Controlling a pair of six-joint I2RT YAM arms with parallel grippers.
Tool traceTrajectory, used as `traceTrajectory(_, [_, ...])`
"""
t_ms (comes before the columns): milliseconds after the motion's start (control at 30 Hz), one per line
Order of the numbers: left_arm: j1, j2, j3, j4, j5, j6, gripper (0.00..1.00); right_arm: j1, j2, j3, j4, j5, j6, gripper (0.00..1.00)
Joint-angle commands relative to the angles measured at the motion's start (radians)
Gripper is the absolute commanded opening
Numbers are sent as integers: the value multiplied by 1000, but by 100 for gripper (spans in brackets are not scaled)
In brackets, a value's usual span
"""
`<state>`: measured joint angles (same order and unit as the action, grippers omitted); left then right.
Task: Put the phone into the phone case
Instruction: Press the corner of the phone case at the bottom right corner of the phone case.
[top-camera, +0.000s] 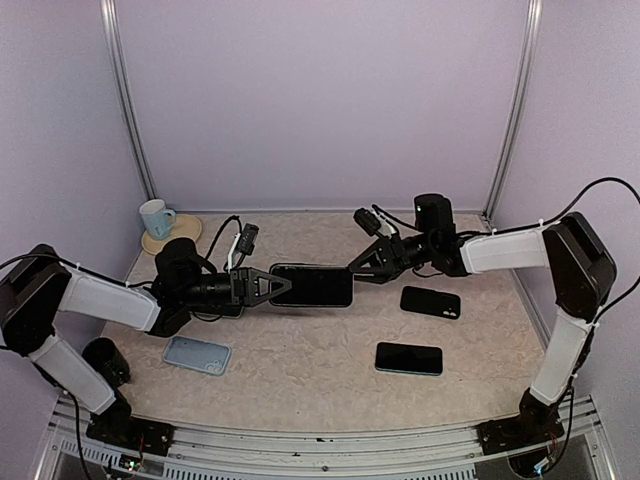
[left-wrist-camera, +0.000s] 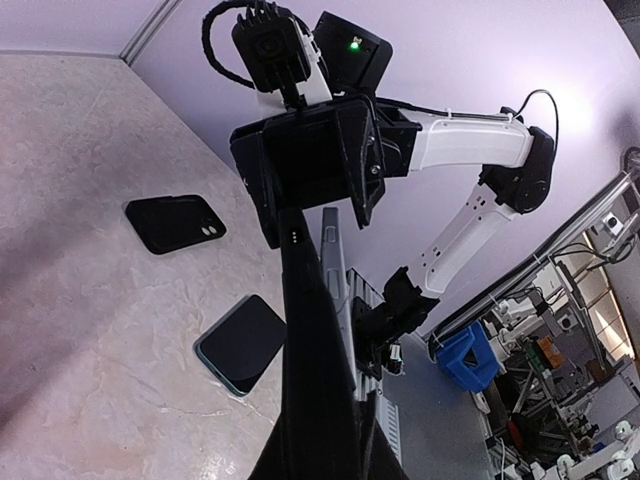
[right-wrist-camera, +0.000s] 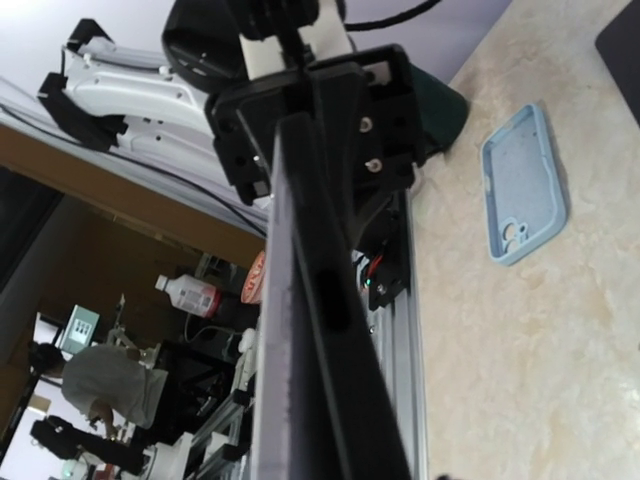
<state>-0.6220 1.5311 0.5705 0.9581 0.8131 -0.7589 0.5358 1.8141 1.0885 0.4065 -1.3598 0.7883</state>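
Top external view: a black phone (top-camera: 312, 286) hangs flat above the middle of the table (top-camera: 300, 385), lifted clear of it and carried between the two arms. The left gripper (top-camera: 282, 285) reaches in from the left. It has its jaws pinched onto the phone's left end, one above and one below the slab.

The right gripper (top-camera: 358, 266) comes in from the right and meets the phone's right end at its back corner. In the left wrist view the phone runs away edge-on to that gripper, whose jaws stand on either side of the far end. Everything there is black on black, so I cannot tell whether they press the phone or only bracket it.

In the right wrist view the phone's edge shows a grey band beside a black one. I cannot tell whether that is a case already on it.

A light blue phone case (top-camera: 197, 354) lies on the table near the front left corner, hollow side up, below the left forearm. A black phone case (top-camera: 430, 301) lies toward the right edge, its back with the camera cut-outs facing up. A second phone (top-camera: 409, 358) lies screen up just in front of that case, apart from it and nearer the front edge. A pale mug (top-camera: 154, 217) stands upright on a round coaster (top-camera: 172, 241) in the back left corner.
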Motion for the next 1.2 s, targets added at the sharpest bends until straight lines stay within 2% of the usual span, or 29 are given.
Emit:
traceTrajectory(0, [4,3,5,86,19,-2,0,17,28,33,15,-24,5,43])
traceTrajectory(167, [5,8,6,84,8,-1,0,26,34,33,17,-37,9,27])
traceTrajectory(533, [8,24,15,63,-28,-3,1,30,36,37,17,-40,11,5])
traceTrajectory(600, [13,24,17,40,-41,2,14,30,30,38,9,-27,4,3])
traceTrajectory(667, [19,24,15,25,-51,9,22,29,20,49,-37,1,-34,0])
traceTrajectory(767, [22,20,11,11,-62,15,23,29,10,92,-206,71,-138,0])
traceTrajectory(833, [22,16,10,3,-69,21,12,29,6,119,-288,107,-196,0])
traceTrajectory(900, [22,15,8,3,-73,23,2,29,3,122,-297,115,-202,0])
traceTrajectory(1033, [24,17,6,11,-79,24,0,29,-4,118,-297,127,-195,0])
traceTrajectory(1100, [24,17,3,19,-85,19,0,29,-7,116,-298,131,-194,5])
traceTrajectory(1167, [24,14,-2,32,-96,16,0,29,-11,114,-302,134,-193,17])
